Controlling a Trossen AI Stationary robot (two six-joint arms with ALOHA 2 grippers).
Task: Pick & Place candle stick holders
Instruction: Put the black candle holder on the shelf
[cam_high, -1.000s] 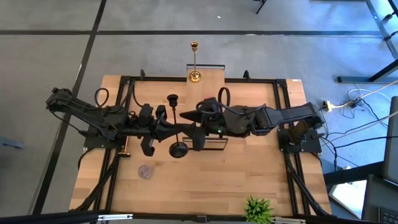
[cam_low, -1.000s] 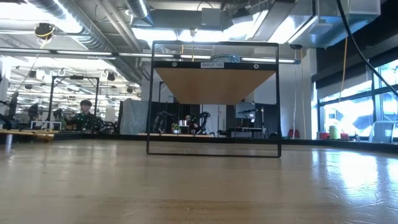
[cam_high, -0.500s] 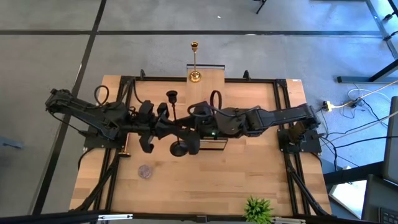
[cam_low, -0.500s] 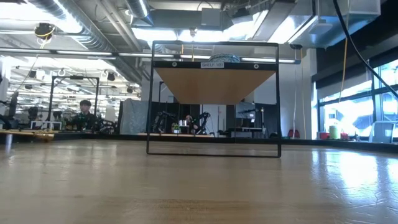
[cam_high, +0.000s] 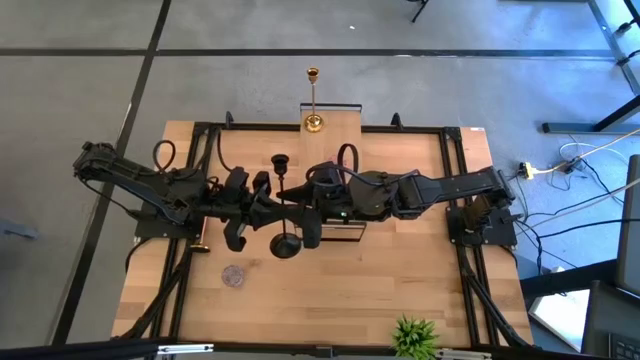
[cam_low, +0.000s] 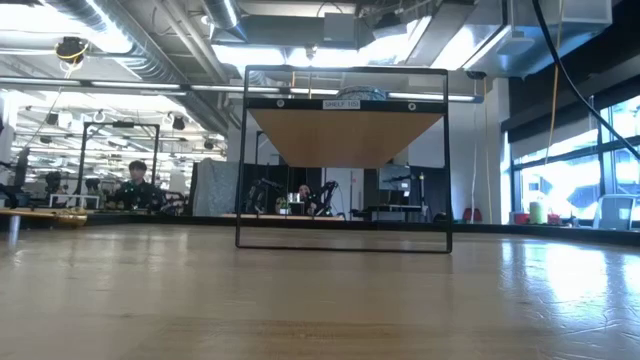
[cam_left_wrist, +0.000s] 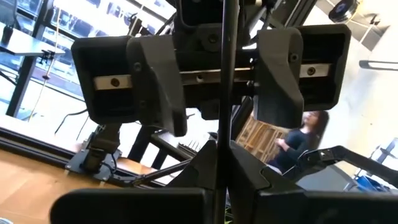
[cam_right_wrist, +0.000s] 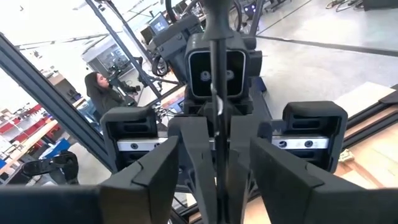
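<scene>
High view: both arms meet at mid-frame over a black candle stick holder (cam_high: 283, 203).
The left gripper (cam_high: 268, 203) is clamped on its thin stem; the right gripper (cam_high: 300, 208) faces it with fingers (cam_left_wrist: 155, 81) parted either side of the stem, not clearly touching. The round base sits just below centre, the cup above. One gold candle stick holder (cam_high: 313, 100) stands at upper centre on a small shelf (cam_high: 345, 110); the shelf's label in the low view is too small to read.

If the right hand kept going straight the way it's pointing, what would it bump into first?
Probably the black candlestick, whose thin stem already stands between the right hand's fingers. Just beyond it is the left hand, shut on that same stem. Depth is hard to judge.
</scene>
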